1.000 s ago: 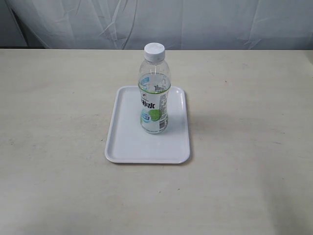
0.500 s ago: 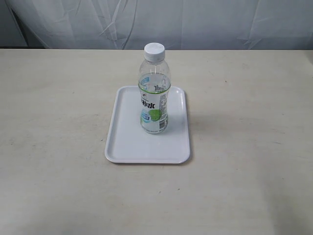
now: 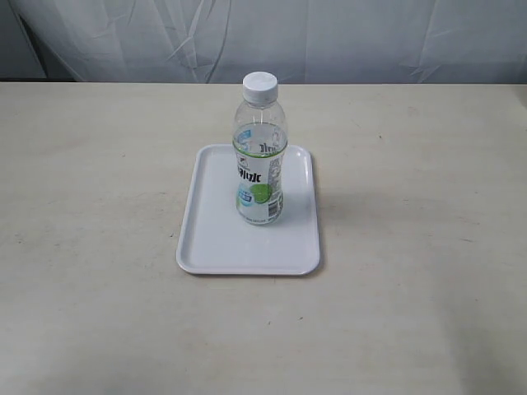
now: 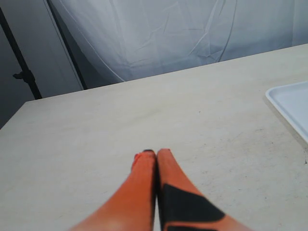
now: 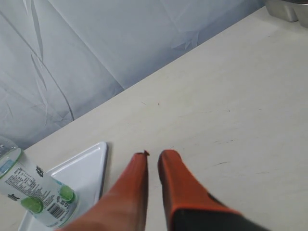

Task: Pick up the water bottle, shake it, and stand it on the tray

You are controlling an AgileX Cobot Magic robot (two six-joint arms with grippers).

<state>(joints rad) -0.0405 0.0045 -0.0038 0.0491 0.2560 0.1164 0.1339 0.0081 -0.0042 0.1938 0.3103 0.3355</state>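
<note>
The water bottle (image 3: 260, 164) stands upright on the white tray (image 3: 210, 239) in the middle of the table, cap on, with nothing touching it. Neither gripper shows in the exterior view. In the left wrist view my left gripper (image 4: 156, 152) is shut and empty, orange fingers pressed together over bare table, with a tray (image 4: 293, 106) corner off to one side. My right gripper (image 5: 154, 154) is shut but for a thin slit, holding nothing, clear of the tray (image 5: 82, 168) and apart from the bottle (image 5: 33, 192).
A white cloth backdrop (image 3: 263, 37) hangs behind the table's far edge. A grey metal object (image 5: 288, 9) sits at the table's far corner in the right wrist view. A dark stand pole (image 4: 21, 62) is beyond the table edge in the left wrist view.
</note>
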